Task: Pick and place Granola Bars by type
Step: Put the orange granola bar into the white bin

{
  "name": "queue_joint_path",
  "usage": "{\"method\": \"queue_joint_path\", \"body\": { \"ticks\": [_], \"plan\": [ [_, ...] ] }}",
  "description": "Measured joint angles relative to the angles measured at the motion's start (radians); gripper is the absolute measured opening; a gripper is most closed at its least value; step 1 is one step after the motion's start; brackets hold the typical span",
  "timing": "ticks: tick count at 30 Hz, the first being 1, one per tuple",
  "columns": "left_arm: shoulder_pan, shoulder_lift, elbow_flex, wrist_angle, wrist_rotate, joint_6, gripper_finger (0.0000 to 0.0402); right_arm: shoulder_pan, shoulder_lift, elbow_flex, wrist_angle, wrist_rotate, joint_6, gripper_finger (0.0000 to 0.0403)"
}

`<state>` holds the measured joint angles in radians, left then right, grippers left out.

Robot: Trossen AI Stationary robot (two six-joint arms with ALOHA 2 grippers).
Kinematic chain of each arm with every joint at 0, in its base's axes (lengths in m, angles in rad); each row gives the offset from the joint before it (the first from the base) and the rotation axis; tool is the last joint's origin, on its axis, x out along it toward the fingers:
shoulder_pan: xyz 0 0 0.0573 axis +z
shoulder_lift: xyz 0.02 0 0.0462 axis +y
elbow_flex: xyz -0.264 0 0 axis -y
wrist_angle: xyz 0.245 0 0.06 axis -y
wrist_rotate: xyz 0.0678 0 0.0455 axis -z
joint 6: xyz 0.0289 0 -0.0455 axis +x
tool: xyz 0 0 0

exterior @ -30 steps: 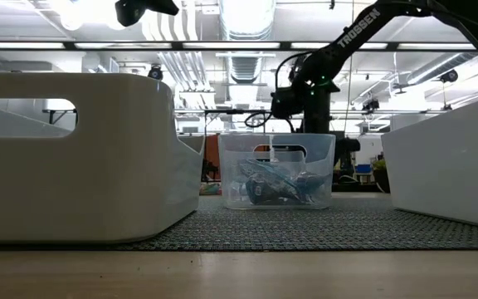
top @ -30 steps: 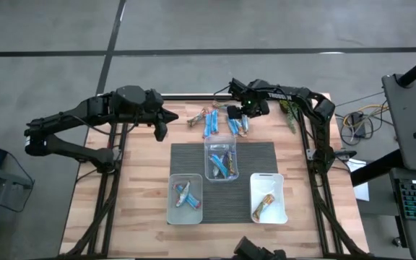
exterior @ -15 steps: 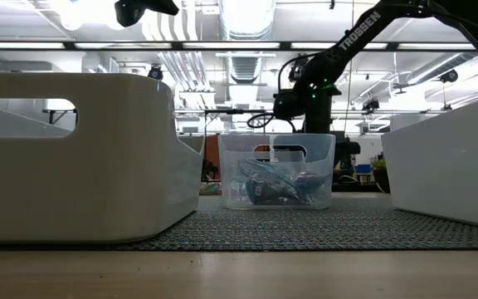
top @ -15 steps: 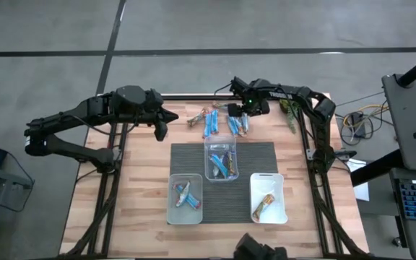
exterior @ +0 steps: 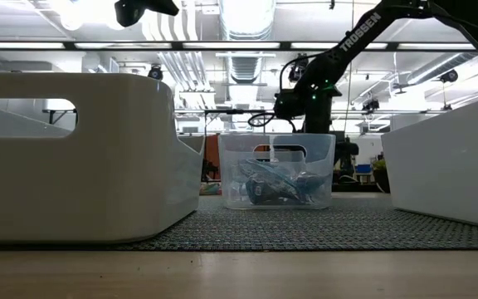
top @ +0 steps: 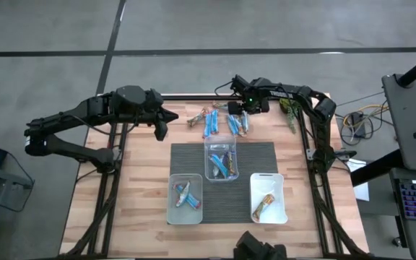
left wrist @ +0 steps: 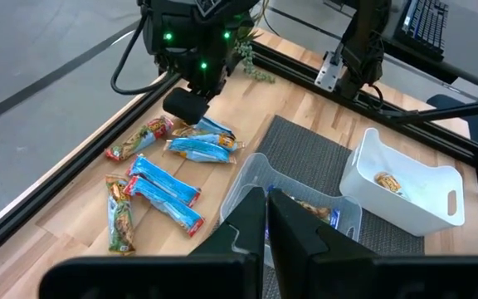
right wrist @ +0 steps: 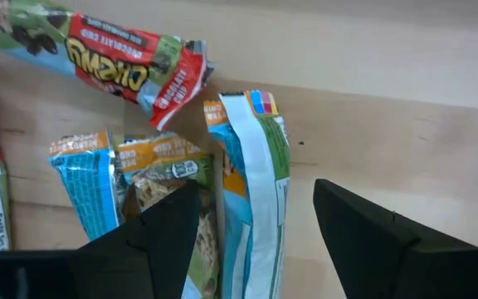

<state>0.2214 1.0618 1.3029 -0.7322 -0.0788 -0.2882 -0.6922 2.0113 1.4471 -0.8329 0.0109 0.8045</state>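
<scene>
Several loose granola bars (top: 219, 121) lie flat on the wood near the table's far edge: blue ones (left wrist: 166, 184), a red-and-green one (right wrist: 114, 58) and an orange-and-blue one (right wrist: 251, 178). My right gripper (right wrist: 256, 195) hovers open just above this cluster (top: 243, 107), one finger on each side of the orange-and-blue bar, not touching it. My left gripper (left wrist: 266, 218) is shut and holds nothing; it waits above the table's left part (top: 161, 130). More bars lie in three tubs.
Three tubs stand on a dark mat (top: 266, 150): a clear one (top: 221, 160) with blue bars, a near-left one (top: 185, 198) with a few bars and a white near-right one (top: 268, 196) with a tan bar. A green plant clump (top: 288, 112) lies by the far right corner.
My right gripper has drifted a little toward the table's far edge over the loose bars, staying open. The bars and tubs have kept their places.
</scene>
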Motion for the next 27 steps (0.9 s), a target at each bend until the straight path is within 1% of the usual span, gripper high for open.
{"method": "queue_joint_path", "body": {
  "ticks": [17,27],
  "plan": [
    [0.0,0.0,0.0,0.0,-0.001,0.0,0.0,-0.003,0.001,-0.07,0.057,-0.001,0.008,0.0226],
    [0.0,0.0,0.0,0.016,-0.001,0.001,0.0,-0.002,0.002,-0.078,0.065,-0.003,0.012,0.0226]
  ]
}}
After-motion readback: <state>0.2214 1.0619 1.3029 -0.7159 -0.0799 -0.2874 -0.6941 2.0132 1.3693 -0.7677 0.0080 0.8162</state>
